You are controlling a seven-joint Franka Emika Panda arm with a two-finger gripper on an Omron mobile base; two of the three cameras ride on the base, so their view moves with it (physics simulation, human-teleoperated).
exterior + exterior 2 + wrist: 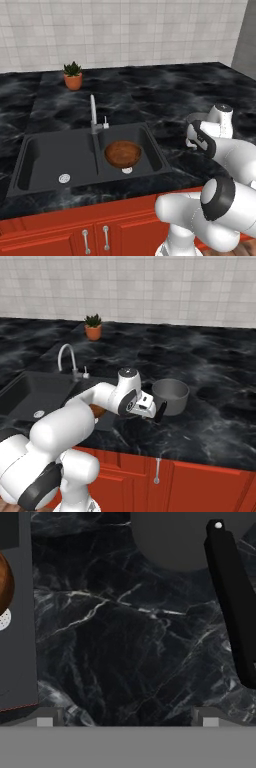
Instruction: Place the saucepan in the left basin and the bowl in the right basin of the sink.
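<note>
The bowl (122,153) sits in the right basin (150,145) of the sink (20,165), beside the drain. The left basin (50,155) holds nothing but its drain. The pan (170,396) stands on the marble surface (215,376) right of the sink, its black handle (232,597) lying flat. The end effector (150,406) hovers just beside the pan, spread wide and holding nothing.
</note>
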